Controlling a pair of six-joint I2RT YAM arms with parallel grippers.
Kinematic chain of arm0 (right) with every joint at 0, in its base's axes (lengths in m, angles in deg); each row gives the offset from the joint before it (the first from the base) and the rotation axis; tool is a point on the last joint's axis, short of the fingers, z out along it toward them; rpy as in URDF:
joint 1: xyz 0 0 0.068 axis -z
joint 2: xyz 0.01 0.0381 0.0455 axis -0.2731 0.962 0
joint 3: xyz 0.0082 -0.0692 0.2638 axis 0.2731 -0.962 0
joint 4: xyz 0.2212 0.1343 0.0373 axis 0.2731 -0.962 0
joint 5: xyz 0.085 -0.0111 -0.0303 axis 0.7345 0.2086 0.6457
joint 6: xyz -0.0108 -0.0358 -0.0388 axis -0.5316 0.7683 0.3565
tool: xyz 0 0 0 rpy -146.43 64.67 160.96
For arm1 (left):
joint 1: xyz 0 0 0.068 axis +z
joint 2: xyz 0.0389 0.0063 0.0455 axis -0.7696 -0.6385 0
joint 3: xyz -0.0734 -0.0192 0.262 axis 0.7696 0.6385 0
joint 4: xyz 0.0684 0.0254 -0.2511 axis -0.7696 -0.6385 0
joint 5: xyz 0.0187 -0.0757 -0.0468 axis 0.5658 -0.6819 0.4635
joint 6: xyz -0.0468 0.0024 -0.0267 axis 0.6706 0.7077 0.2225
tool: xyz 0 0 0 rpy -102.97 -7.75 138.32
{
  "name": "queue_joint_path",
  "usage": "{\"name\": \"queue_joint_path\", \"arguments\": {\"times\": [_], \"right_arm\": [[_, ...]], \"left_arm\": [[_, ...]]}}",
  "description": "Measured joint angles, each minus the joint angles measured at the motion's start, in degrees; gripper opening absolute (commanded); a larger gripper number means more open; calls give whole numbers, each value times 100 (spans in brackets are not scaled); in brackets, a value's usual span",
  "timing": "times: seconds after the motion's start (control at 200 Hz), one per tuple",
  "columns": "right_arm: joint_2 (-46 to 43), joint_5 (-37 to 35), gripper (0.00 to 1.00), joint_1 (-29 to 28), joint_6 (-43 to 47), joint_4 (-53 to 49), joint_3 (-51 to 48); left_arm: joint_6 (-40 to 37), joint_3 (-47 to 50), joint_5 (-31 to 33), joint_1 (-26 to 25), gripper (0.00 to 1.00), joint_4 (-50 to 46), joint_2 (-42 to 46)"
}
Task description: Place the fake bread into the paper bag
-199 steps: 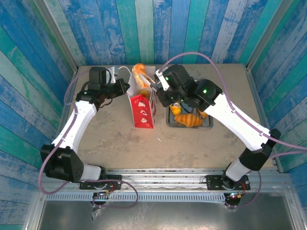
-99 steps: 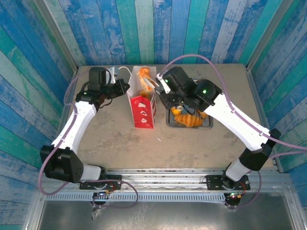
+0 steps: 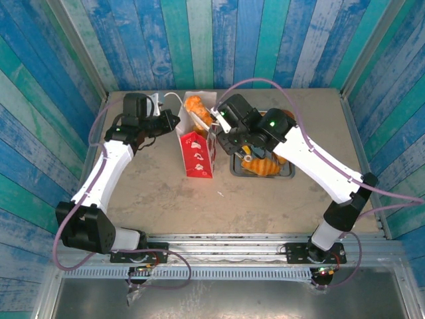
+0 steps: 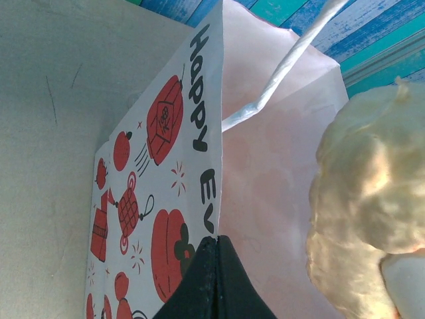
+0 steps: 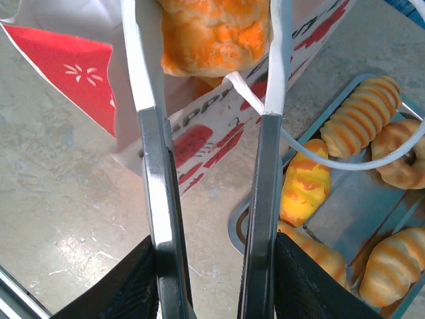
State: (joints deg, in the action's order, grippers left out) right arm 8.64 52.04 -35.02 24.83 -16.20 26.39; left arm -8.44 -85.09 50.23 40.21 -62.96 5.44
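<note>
Nearest us, the grey tray (image 5: 345, 219) sits right of the table's (image 5: 66, 199) middle with more fake bread (image 5: 305, 189) waiting. It looks glossy and hard, probably light and slick, so a pinch across the ridged middle should hold best. Just beyond, the right gripper (image 5: 212, 266) is clamped around the metal tongs (image 5: 154, 179). Their white ends bracket a lumpy golden roll (image 5: 212, 33) right over the mouth of the paper bag (image 5: 199, 133). Whether they're squeezing it or letting go, I can't tell. Farther back, toward the far edge, the left gripper (image 4: 214, 249) is pressed together on the bag's rim, holding the thin, floppy paper open. One nudge could tip that bag.
</note>
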Motion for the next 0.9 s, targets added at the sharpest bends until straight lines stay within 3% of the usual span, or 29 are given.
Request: {"name": "queue_joint_path", "arguments": {"times": [0.376,0.621,0.902], "right_arm": [[48,-61,52,0,-92,125,188],[214,-175,52,7,-103,229,485],[192,59,51,210,-208,527,623]], "left_arm": [[24,22,-31,0,3,7,28],[57,83,-42,0,3,48,70],[70,83,-42,0,11,68,70]]}}
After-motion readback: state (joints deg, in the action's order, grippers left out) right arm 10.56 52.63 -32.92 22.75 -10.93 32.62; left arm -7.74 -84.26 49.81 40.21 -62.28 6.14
